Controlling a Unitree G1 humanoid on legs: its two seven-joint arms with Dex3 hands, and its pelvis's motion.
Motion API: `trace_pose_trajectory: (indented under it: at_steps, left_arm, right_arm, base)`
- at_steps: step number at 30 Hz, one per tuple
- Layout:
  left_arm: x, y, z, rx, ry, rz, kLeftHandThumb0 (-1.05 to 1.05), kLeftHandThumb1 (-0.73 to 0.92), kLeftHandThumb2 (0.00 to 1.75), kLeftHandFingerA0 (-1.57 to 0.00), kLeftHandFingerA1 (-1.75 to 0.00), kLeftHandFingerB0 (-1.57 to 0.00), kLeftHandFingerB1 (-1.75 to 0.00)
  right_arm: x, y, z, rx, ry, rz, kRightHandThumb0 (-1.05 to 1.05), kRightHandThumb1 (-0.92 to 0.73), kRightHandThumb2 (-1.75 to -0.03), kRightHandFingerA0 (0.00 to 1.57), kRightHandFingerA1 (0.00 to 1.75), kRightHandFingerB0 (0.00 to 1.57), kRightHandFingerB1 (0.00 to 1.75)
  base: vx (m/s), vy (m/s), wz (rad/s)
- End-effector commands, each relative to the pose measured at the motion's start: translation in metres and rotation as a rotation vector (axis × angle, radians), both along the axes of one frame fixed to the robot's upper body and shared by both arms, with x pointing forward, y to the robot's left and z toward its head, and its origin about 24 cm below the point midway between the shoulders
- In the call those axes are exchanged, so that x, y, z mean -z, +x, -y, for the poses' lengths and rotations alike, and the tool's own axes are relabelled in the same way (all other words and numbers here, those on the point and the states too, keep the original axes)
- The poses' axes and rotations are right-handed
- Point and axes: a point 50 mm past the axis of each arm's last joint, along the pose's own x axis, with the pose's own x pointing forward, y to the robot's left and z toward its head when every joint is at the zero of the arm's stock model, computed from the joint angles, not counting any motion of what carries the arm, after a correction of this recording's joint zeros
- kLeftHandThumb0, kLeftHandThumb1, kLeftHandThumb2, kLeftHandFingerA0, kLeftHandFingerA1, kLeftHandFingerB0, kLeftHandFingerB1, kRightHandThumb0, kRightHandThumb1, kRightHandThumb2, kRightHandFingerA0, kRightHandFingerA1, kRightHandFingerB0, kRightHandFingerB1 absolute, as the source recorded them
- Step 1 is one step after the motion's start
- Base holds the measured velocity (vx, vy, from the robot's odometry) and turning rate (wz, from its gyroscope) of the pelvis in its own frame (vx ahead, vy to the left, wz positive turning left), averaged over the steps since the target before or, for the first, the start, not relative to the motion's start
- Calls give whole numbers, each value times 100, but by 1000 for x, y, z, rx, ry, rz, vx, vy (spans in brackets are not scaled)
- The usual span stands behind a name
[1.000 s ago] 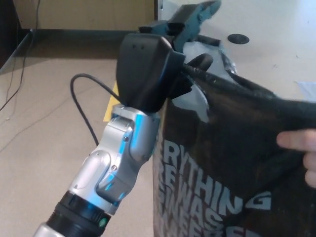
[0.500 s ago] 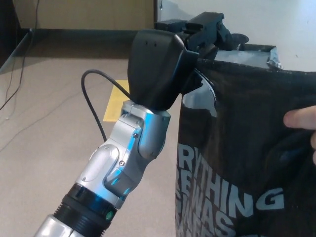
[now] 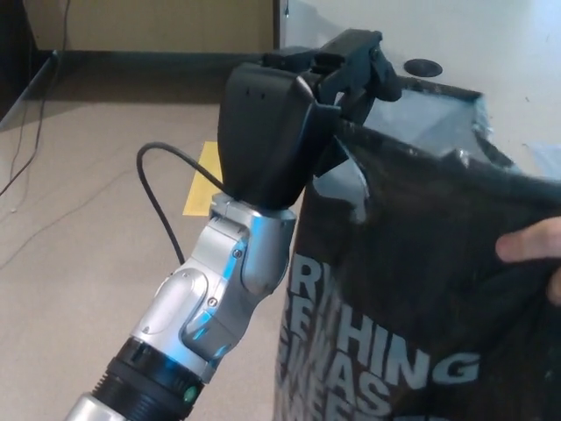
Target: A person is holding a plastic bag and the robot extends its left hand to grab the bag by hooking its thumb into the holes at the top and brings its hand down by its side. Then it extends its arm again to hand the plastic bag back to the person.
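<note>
At centre of the head view, the left robot hand (image 3: 302,105) is closed on the plastic bag (image 3: 421,289) at its top edge, while a person's hand (image 3: 536,254) pinches the far side. Judged mid-transfer; release not complete. Floor (image 3: 79,219) to the left offers open room. Right robot hand unseen.

Black plastic bag (image 3: 421,298), white lettering, hanging open-topped.
</note>
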Motion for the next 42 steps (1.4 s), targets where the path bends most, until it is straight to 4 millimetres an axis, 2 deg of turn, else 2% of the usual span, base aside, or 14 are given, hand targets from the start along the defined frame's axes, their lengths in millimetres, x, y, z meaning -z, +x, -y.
trace_pose_trajectory:
  at_steps: [1, 2, 3, 5, 10, 14, 18, 24, 27, 34, 38, 39, 40, 42]
  left_arm:
    - [-11, -10, -7, -10, -55, 101, -17, 74, 69, -101, -171, -75, -120]
    - [-13, -12, -11, 4, -68, 85, -15, 58, 96, -124, -139, -76, -111]
    - [-15, -13, -12, 5, -73, 86, -7, 68, 82, -91, -174, -66, -137]
    - [-23, -13, -20, -4, -102, 117, -4, 66, 90, -89, -172, -67, -137]
    - [-50, -11, -46, -16, -171, 193, -12, 76, 77, -91, -170, -69, -133]
    - [-59, -13, -75, -30, -170, 226, 2, 58, 90, -103, -161, -81, -124]
    - [-59, -18, -101, -89, -159, 244, 14, 71, 102, -79, -175, -64, -137]
    - [-62, -22, -140, -147, -140, 248, 5, 52, 103, -103, -155, -80, -122]
    - [-59, -25, -160, -168, -125, 235, 4, 55, 98, -100, -142, -82, -116]
    - [-42, -47, -191, -260, -99, 232, -3, 63, 89, -92, -170, -75, -124]
    - [-25, -63, -205, -261, -87, 223, -1, 57, 92, -94, -168, -80, -123]
    - [-17, -67, -208, -280, -79, 216, -2, 54, 93, -110, -157, -89, -120]
    - [-9, -71, -211, -277, -81, 204, -3, 61, 92, -94, -168, -81, -117]
    - [14, -83, -220, -298, -69, 141, -6, 67, 86, -100, -167, -76, -121]
  right_arm:
    - [-1, -8, 9, 1, -29, -18, -35, -60, -77, 66, 59, 47, 49]
    - [0, -12, 7, 1, -19, -23, -34, -60, -77, 66, 59, 47, 49]
    - [1, -13, 7, 1, -16, -25, -34, -60, -77, 66, 59, 47, 50]
    - [3, -15, 6, 7, -1, -33, -35, -60, -77, 64, 58, 47, 50]
    - [0, -8, 6, -3, -12, -20, -35, -60, -77, 64, 59, 48, 50]
    - [0, -7, 8, 15, -5, -18, -35, -60, -77, 66, 60, 48, 50]
    - [1, -12, 8, 7, -8, -28, -35, -60, -77, 65, 58, 48, 50]
    - [1, -10, 8, 15, -5, -22, -35, -60, -77, 64, 59, 48, 50]
    - [1, -11, 8, 15, -9, -23, -34, -60, -76, 65, 58, 48, 50]
    - [0, -8, 9, 18, -7, -15, -35, -60, -77, 64, 58, 48, 50]
    - [0, -6, 7, 22, -16, -10, -35, -60, -76, 65, 57, 49, 50]
    - [0, -6, 6, 22, -13, -10, -34, -60, -77, 67, 59, 49, 50]
    - [0, -5, 6, 19, -14, -10, -34, -60, -76, 66, 58, 48, 49]
    - [1, -7, 5, 15, -9, -18, -35, -60, -78, 70, 61, 46, 49]
  base:
    - [0, 0, 0]
    - [0, 0, 0]
    - [0, 0, 0]
    - [0, 0, 0]
    - [0, 0, 0]
    - [0, 0, 0]
    - [0, 0, 0]
    - [0, 0, 0]
    - [0, 0, 0]
    - [0, 0, 0]
    - [0, 0, 0]
    - [0, 0, 0]
    - [0, 0, 0]
    - [0, 0, 0]
